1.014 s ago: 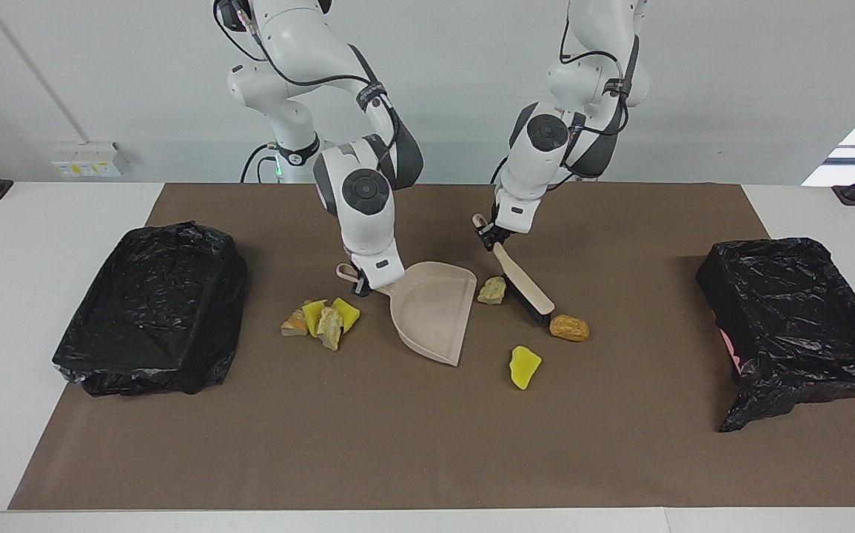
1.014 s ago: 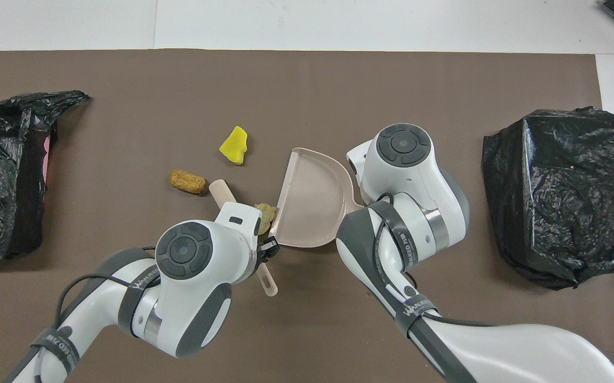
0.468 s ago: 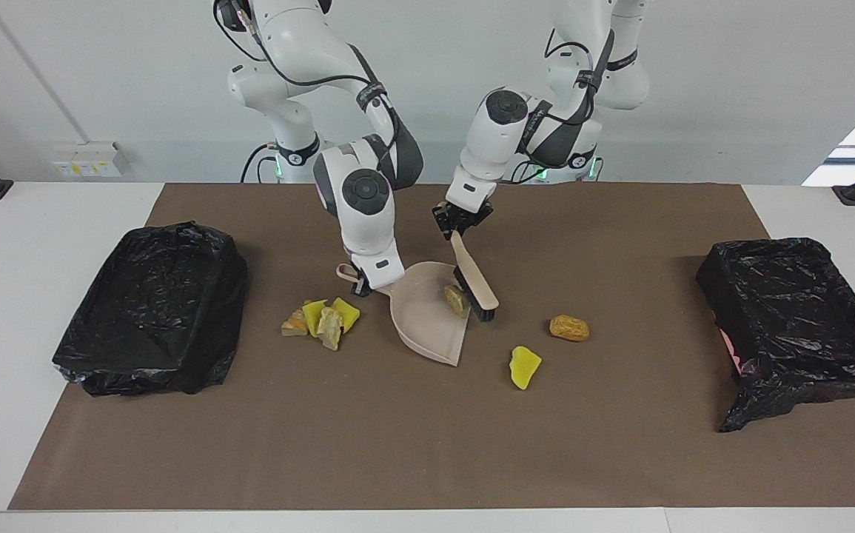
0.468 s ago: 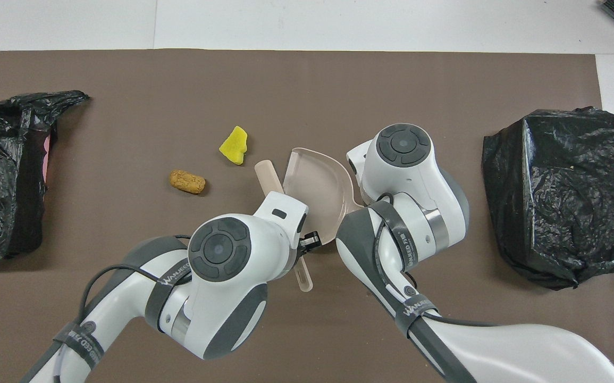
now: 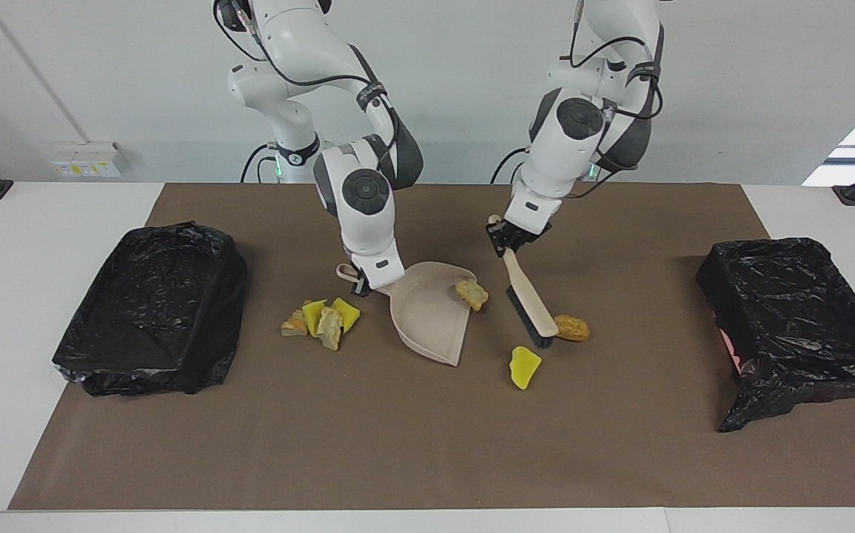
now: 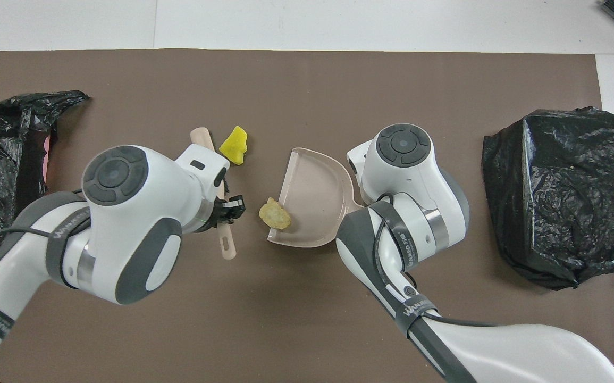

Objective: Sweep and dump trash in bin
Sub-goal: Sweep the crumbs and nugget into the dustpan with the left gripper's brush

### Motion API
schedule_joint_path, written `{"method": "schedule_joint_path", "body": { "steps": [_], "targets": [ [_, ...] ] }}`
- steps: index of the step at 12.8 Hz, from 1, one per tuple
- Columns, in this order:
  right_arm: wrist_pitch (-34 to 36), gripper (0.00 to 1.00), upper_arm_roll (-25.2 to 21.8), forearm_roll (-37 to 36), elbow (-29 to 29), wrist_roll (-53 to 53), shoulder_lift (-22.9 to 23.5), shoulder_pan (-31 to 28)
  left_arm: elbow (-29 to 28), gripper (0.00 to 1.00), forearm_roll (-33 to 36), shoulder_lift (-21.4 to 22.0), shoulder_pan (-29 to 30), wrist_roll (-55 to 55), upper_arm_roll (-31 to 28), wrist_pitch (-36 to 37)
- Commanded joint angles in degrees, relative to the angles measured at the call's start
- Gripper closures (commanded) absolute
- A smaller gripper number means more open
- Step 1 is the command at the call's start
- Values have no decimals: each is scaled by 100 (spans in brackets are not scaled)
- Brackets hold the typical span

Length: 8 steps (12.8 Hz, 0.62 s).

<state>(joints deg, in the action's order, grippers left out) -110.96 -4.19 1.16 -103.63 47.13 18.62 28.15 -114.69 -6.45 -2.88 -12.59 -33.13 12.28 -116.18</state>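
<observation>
Trash [image 5: 321, 319] sits beside your dustpan [image 5: 431, 314], pinched by the right hand [image 5: 360, 283]. Your left hand [image 5: 507, 239] pinches the brush [image 5: 529, 300] near two loose lumps; arm bands read WANJEED.

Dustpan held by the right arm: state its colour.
The dustpan is a plain pale beige-pink, no pattern. The overhead view shows it best.

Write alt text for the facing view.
The left end effector holds a brush beside an orange-brown lump; the right end effector holds a dustpan with one lump at its lip. Black-lined bins sit at both table ends.
</observation>
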Motion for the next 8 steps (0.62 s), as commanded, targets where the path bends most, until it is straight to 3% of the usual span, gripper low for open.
{"method": "schedule_joint_path", "body": {
  "steps": [1, 5, 8],
  "targets": [
    [-145, 100, 41, 16, -193, -239, -139, -20, 34, 100, 424, 33, 667, 919, 55, 455],
    [-154, 100, 41, 16, -193, -239, -139, -20, -369, 100, 865, -20, 1153, 1413, 64, 421],
    [-163, 100, 41, 16, -201, -239, -139, -20, -730, 100, 813, -20, 752, 1372, 99, 333]
  ]
}}
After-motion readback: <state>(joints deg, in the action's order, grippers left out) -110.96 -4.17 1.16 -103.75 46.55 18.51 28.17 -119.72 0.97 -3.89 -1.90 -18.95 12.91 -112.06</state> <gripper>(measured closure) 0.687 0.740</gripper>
